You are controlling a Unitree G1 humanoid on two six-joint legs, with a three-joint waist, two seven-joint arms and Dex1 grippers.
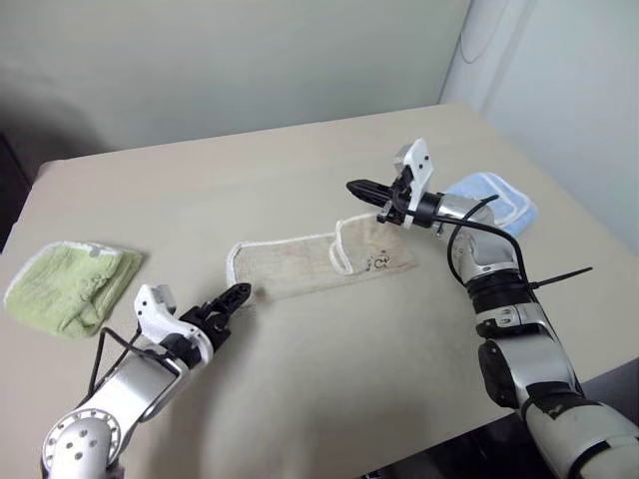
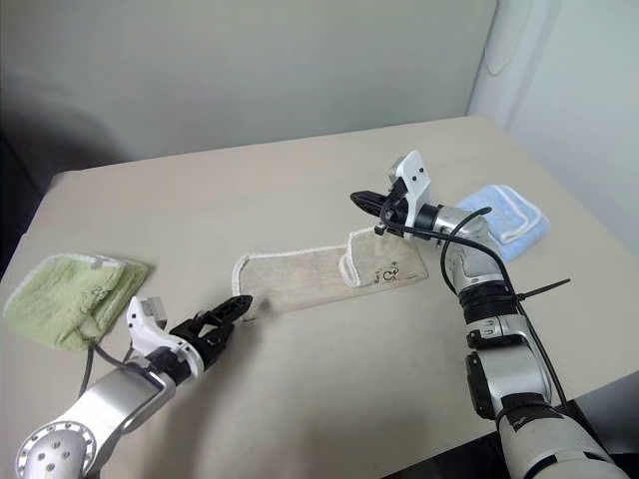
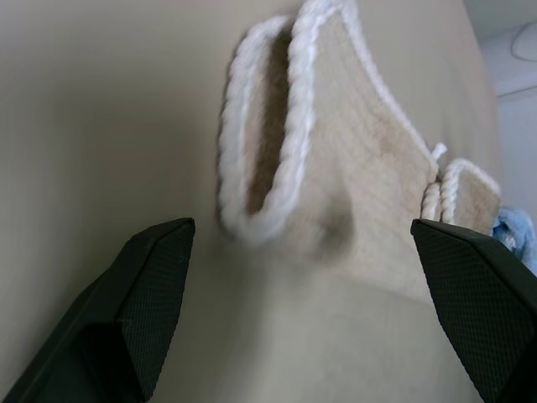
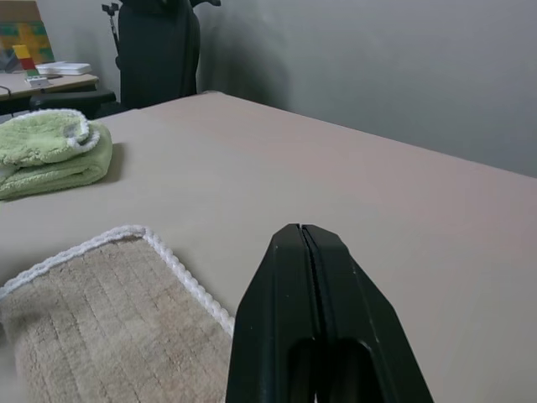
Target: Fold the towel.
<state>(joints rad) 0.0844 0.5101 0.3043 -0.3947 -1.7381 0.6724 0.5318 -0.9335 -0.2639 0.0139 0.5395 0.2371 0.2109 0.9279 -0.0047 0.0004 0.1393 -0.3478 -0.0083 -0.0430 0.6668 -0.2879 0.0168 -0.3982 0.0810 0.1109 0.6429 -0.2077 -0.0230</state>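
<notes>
In the head view, the left gripper (image 1: 232,299) is nearest, wide open just beside the left end of the towel (image 1: 300,264), which lies flat mid-table with its right end already folded over. The left wrist view shows that corded end between the fingers (image 3: 151,285), so the next move is probably to close on it. In the right wrist view, the right gripper (image 4: 304,239) is closed and empty above the towel.

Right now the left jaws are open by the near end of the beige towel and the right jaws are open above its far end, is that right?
Not quite. The right gripper has its jaws shut, empty, above the far end of the beige towel; the right wrist view shows the two fingers pressed together. The left gripper does stand open by the near end.
</notes>
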